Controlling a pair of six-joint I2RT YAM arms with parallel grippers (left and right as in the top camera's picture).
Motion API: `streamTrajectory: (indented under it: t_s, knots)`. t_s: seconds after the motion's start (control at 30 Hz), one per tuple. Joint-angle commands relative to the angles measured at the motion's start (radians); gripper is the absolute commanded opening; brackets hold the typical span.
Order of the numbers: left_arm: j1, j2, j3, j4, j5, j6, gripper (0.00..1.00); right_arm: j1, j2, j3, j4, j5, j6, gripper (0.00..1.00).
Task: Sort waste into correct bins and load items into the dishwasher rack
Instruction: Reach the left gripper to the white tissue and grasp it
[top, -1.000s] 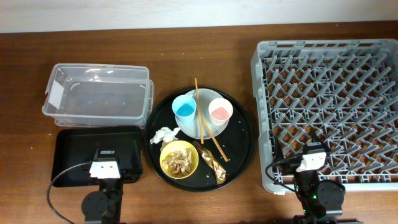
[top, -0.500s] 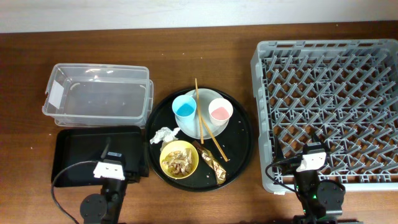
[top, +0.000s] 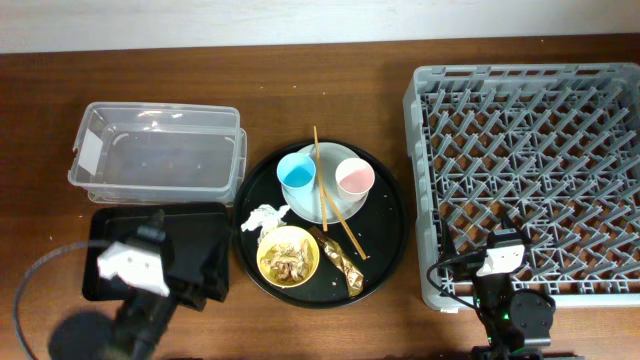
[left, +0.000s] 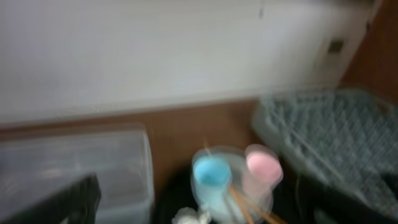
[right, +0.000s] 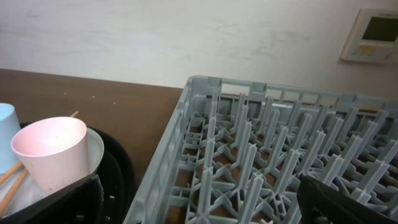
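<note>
You've sorted nothing yet: tissue (top: 264, 217), foil wrapper (top: 340, 263), yellow bowl (top: 306, 271) of scraps (top: 286, 256), blue cup (top: 297, 178), pink cup (top: 354, 180), plate (top: 326, 162) and chopsticks (top: 346, 230) sit on the round tray (top: 386, 232), clear tub (top: 160, 165), black bin (top: 195, 222) and dishwasher rack (top: 413, 180) empty, both jaws released.

No words or numbers can be read. The white label (top: 88, 152) on the clear tub (top: 160, 130) is too small to read.

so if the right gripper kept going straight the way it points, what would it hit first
Most likely the dishwasher rack: in the right wrist view its pegs fill the space dead ahead of the right gripper. The pink cup sits left of that line. Height over the pegs is unclear.
</note>
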Motion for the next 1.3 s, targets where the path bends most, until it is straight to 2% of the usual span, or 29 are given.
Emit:
streamTrajectory:
  t_s: [0.0,0.1,0.2,0.23,0.33,0.37,0.4,0.47,0.5,0.63,0.73,0.93,1.27]
  knots:
    - [-0.003,0.245,0.216,-0.167,0.102,-0.006,0.99,0.005,-0.009,-0.007,-0.002,0.004,0.008,0.98]
    - [-0.003,0.364,0.283,-0.205,0.199,-0.006,0.99,0.005,-0.009,-0.007,-0.002,0.004,0.008,0.98]
    - [-0.003,0.439,0.283,-0.206,0.217,-0.006,0.99,0.005,-0.009,-0.007,-0.002,0.004,0.008,0.98]
    - [-0.003,0.461,0.283,-0.211,0.219,-0.009,0.82,0.005,-0.009,-0.007,-0.002,0.004,0.008,0.98]
    - [-0.003,0.532,0.283,-0.253,0.186,-0.114,0.55,0.005,-0.009,-0.007,-0.002,0.004,0.008,0.99]
    - [-0.003,0.549,0.283,-0.276,0.14,-0.149,0.31,0.005,-0.009,-0.007,-0.002,0.004,0.008,0.98]
    - [-0.004,0.569,0.282,-0.306,0.055,-0.219,0.2,0.005,-0.009,-0.007,-0.002,0.004,0.008,0.98]
    - [-0.019,0.594,0.275,-0.329,-0.061,-0.29,0.2,0.005,-0.009,-0.007,-0.002,0.004,0.008,0.98]
    - [-0.047,0.615,0.257,-0.329,-0.138,-0.33,0.24,0.005,-0.009,-0.007,-0.002,0.004,0.008,0.98]
    - [-0.11,0.681,0.222,-0.327,-0.235,-0.422,0.28,0.005,-0.009,-0.007,-0.002,0.004,0.008,0.98]
    - [-0.17,0.769,0.2,-0.311,-0.246,-0.48,0.31,0.005,-0.009,-0.007,-0.002,0.005,0.008,0.98]
    - [-0.261,0.968,0.198,-0.231,-0.295,-0.482,0.47,0.005,-0.009,-0.007,-0.002,0.004,0.008,0.98]
    - [-0.309,1.204,0.198,-0.109,-0.301,-0.539,0.48,0.005,-0.009,-0.007,-0.002,0.005,0.008,0.98]
